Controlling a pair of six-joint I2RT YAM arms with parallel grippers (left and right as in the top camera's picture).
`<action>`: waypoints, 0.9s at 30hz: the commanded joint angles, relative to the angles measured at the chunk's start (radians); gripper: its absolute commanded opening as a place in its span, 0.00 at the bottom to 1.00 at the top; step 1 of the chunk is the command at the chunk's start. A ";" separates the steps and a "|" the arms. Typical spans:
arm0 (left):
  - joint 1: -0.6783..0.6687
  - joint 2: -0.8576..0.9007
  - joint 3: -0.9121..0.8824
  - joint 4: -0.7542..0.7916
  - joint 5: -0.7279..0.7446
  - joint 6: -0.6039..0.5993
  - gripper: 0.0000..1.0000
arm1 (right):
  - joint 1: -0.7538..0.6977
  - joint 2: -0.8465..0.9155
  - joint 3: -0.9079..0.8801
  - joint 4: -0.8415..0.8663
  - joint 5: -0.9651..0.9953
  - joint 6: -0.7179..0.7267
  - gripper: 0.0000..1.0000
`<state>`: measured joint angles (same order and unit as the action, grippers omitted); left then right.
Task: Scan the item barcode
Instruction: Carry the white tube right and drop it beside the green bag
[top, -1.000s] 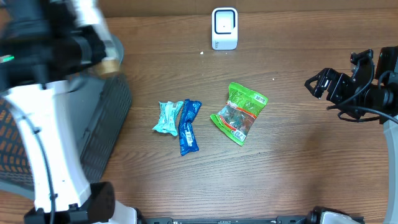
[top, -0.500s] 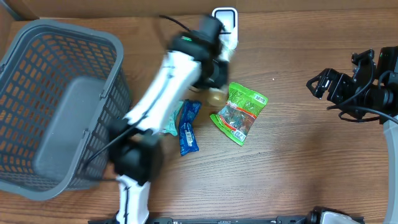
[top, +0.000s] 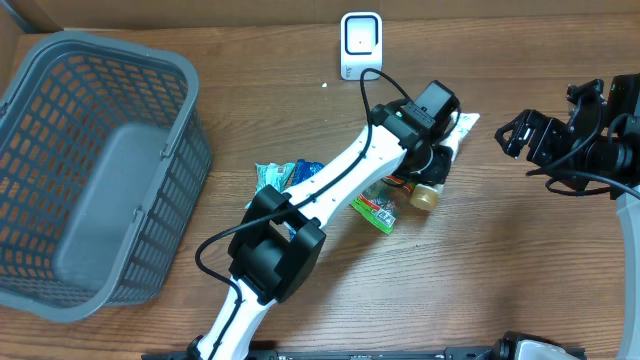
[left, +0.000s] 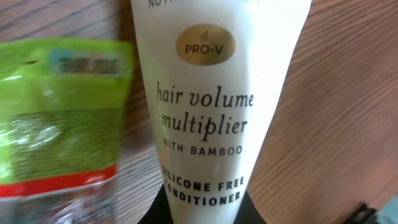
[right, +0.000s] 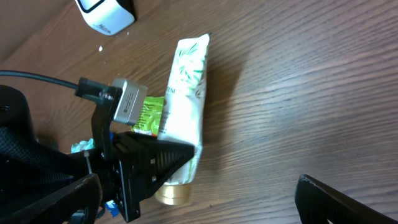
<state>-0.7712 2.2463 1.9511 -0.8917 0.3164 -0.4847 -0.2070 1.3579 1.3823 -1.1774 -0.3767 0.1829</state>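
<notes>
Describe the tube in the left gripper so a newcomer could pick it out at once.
Start at the white scanner on the table's far edge, then look right and nearer, where the left arm ends. There is the conditioner tube, beside a green snack bag; it is the only white tube, with a gold cap and "hair volume multiplier" printed on it.

- Your left arm (top: 335, 180) lay stretched diagonally, its wrist past centre.
- Your left gripper (top: 436, 160) was clamped on the conditioner tube (top: 460, 128).
- Your right gripper (top: 512, 136) hung at the right edge, its 2 fingers spread wide.
</notes>
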 joint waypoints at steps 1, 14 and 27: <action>-0.005 -0.021 0.005 0.031 0.040 -0.074 0.04 | 0.004 -0.007 0.031 -0.003 0.010 -0.005 1.00; -0.008 0.080 0.006 0.077 0.104 -0.049 0.49 | 0.004 -0.007 0.031 -0.007 0.010 -0.005 1.00; 0.220 -0.113 0.111 -0.239 -0.107 0.151 0.47 | 0.004 -0.007 0.031 -0.006 0.009 -0.004 1.00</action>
<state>-0.6472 2.2517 2.0102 -1.0779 0.3264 -0.4171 -0.2070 1.3579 1.3823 -1.1892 -0.3759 0.1829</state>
